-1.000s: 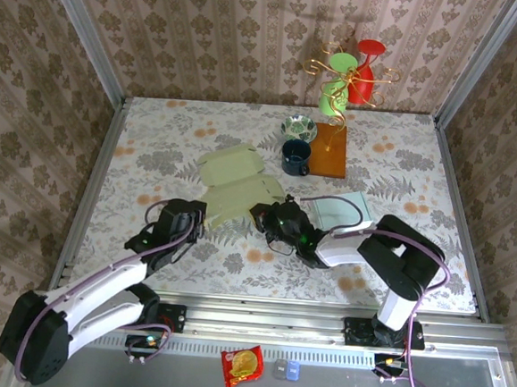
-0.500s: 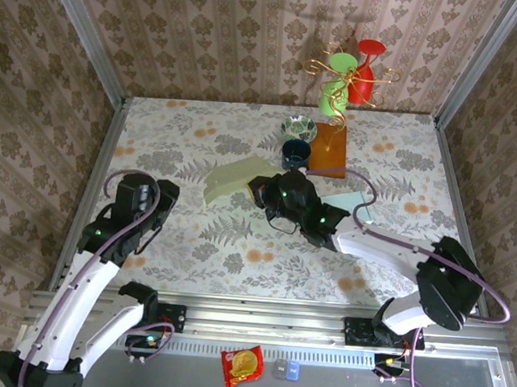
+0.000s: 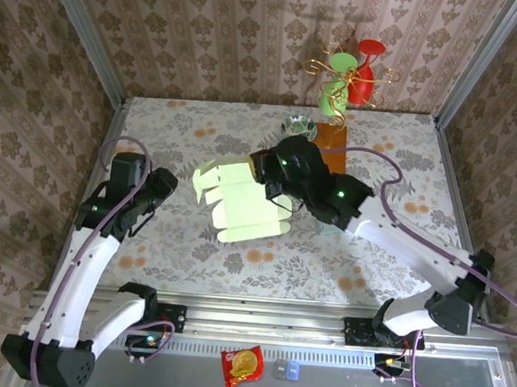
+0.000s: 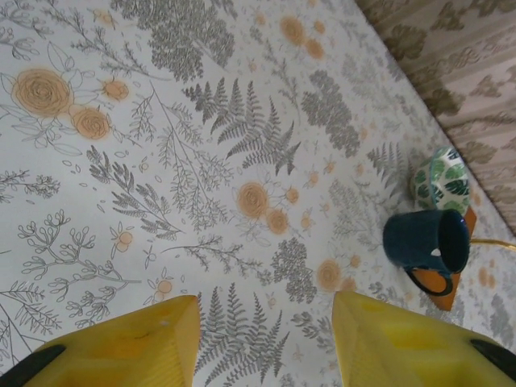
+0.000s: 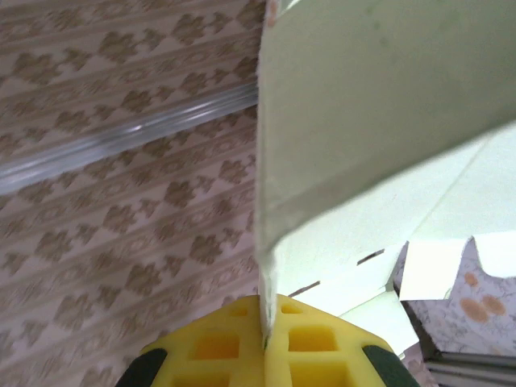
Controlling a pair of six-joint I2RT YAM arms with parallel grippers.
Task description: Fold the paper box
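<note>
The paper box (image 3: 240,197) is a flat, pale green cut-out sheet with flaps, lifted off the table at the middle and tilted. My right gripper (image 3: 274,191) holds its right edge. In the right wrist view the yellow fingers (image 5: 322,347) are shut on the sheet's thin edge, with the right gripper (image 5: 264,332) at that edge and the paper box (image 5: 379,97) spreading above. My left gripper (image 3: 162,195) hangs to the left of the sheet, apart from it. The left gripper (image 4: 264,322) is open, with bare table between its yellow fingers (image 4: 153,339).
A dark blue mug (image 4: 423,242) and a green-patterned bowl (image 4: 442,179) stand by a wooden board (image 3: 333,155) at the back. On the board's far end a wire rack (image 3: 348,75) holds green and red cups. A snack packet (image 3: 243,365) lies on the front rail.
The right gripper has raised the paper box off the table and carried it straight up. The left arm has pulled away to the left, leaving the sheet.
</note>
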